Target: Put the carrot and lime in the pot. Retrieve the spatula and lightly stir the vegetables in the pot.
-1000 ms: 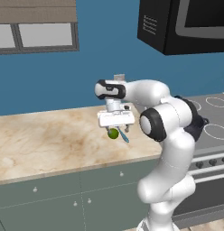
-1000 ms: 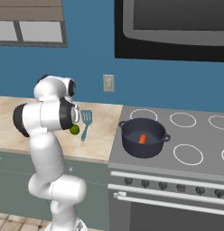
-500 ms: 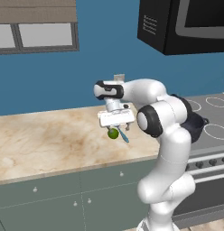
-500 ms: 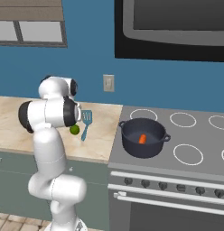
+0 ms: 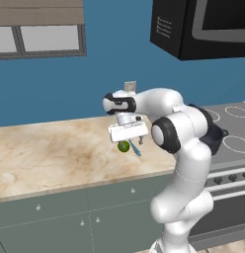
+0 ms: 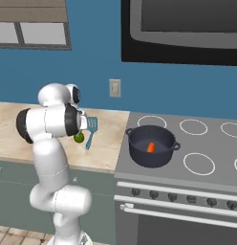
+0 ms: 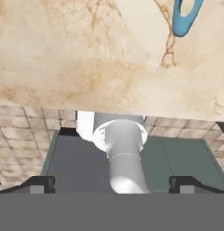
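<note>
The green lime [image 5: 124, 146] lies on the marble counter [image 5: 55, 153] beside the light blue spatula [image 5: 136, 147]. My gripper [image 5: 128, 140] hangs just above them, pointing down at the counter. In the hand view the gripper [image 7: 111, 184] is open, with nothing between its wide-set fingertips [image 7: 41, 182]; the spatula's handle loop [image 7: 185, 16] shows at the top right. In the right base view the lime [image 6: 79, 138] and spatula [image 6: 91, 131] sit right of my forearm. The dark pot [image 6: 152, 149] stands on the stove's front left burner with the orange carrot [image 6: 150, 147] inside it.
The stove [image 6: 206, 165] adjoins the counter on the right, with a microwave [image 6: 187, 28] overhead. A wall outlet [image 6: 114, 88] is behind the spatula. Green cabinets [image 5: 55, 217] run below the counter edge. A window [image 5: 40, 37] is at the upper left.
The hand has sunk slightly toward the counter above the lime. The jaws have stayed open, and the lime, spatula, pot and carrot have not moved.
</note>
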